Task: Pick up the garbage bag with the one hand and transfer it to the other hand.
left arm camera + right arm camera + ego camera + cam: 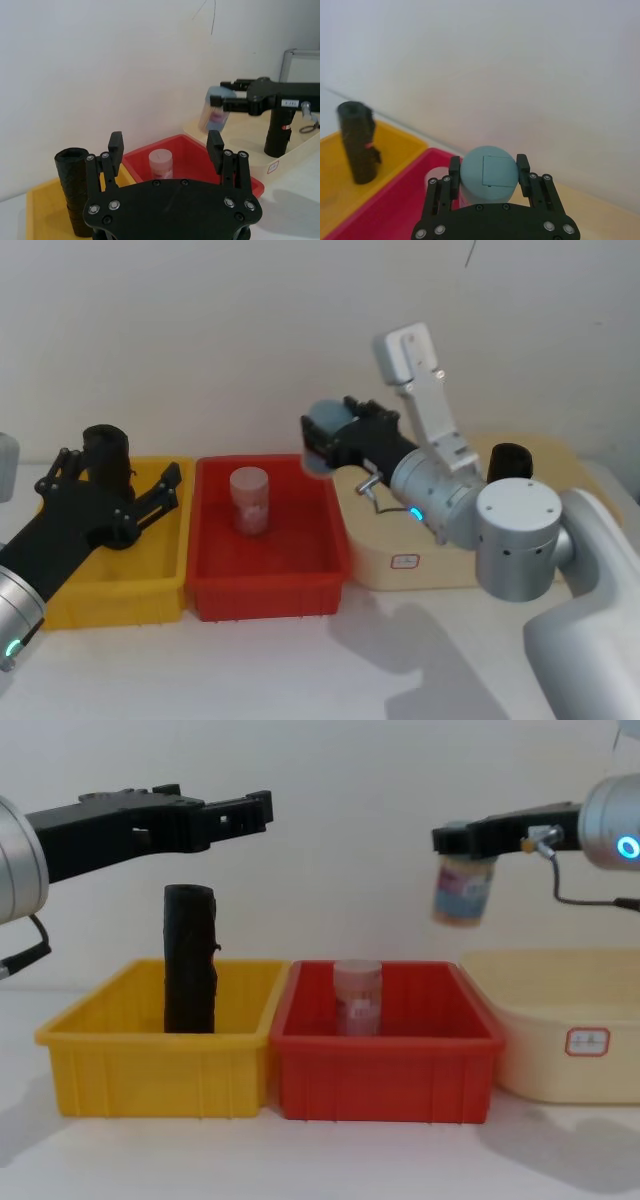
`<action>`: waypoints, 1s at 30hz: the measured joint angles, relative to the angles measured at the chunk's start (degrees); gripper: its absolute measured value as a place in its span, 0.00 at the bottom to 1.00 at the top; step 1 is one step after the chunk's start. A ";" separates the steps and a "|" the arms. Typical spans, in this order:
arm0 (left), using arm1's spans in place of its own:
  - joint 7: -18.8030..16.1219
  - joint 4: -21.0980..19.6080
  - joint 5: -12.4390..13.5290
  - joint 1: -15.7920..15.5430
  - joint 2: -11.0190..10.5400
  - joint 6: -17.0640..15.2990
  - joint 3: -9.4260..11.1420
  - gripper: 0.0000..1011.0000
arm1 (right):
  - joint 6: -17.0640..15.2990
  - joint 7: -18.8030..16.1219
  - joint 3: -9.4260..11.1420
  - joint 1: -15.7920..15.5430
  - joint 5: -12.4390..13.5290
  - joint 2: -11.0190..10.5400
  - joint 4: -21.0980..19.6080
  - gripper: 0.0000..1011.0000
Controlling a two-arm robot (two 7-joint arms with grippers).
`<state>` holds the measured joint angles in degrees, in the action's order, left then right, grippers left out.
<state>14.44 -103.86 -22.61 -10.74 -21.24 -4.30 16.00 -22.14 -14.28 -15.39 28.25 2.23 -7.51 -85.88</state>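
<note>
Bag (189,960) stands upright in yellow bin (150,1060), right below left claw (165,142), which is wide open and empty. Right claw (487,165), far right, grips 1 bottle (463,892).

Right gripper (488,172): both black fingers are closed against opposite sides of a pale blue-grey capped container (488,173), which is seen end-on, its round top bearing a square flap outline. Beyond the gripper lies a red bin (395,200); a pale round object stands in it, mostly hidden behind the gripper. Adjoining it is a yellow bin (400,145). A black roll (357,142) stands upright in the yellow bin, a small red mark visible partway up its side. A plain white wall forms the background.
</note>
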 joint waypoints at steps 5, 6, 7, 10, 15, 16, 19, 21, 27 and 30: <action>0.00 0.00 0.00 0.00 0.00 0.00 0.00 0.99 | 0.82 1.35 0.91 0.56 -0.96 -0.83 0.70 0.66; 0.00 0.00 0.00 0.00 0.00 0.00 0.00 0.99 | 0.92 1.53 0.94 0.60 -1.16 -0.92 0.84 0.66; 0.00 0.00 0.00 0.00 0.00 0.00 0.00 0.99 | 1.15 1.91 1.00 0.66 -1.66 -1.20 1.27 0.66; 0.00 0.00 0.00 -0.01 0.00 0.00 0.00 0.99 | 1.46 2.45 1.01 0.69 -2.56 -1.69 2.34 0.66; 0.00 0.00 0.00 0.00 0.00 0.00 0.00 0.99 | 1.75 3.16 0.76 0.65 -4.02 -2.32 3.85 0.66; 0.00 0.00 0.00 0.00 0.00 0.00 0.00 0.99 | 1.77 3.35 0.66 0.59 -4.41 -2.51 4.45 0.66; 0.00 0.00 0.00 0.00 0.00 0.00 0.00 0.99 | 1.78 3.83 0.56 0.44 -5.23 -2.76 5.27 0.66; 0.00 0.00 0.00 0.00 0.00 0.00 0.00 0.99 | 1.78 4.06 0.55 0.38 -5.57 -2.87 5.67 0.66; 0.00 0.00 0.00 0.00 0.00 0.00 0.00 0.99 | 1.64 5.20 0.70 0.09 -6.85 -3.13 6.96 0.73; 0.00 0.00 0.00 0.00 0.00 0.00 0.00 0.99 | 1.52 5.75 0.87 -0.01 -7.27 -3.14 7.29 0.81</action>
<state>14.44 -103.86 -22.61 -10.75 -21.24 -4.30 16.00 -20.62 -8.52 -14.52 28.24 -5.04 -10.64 -78.59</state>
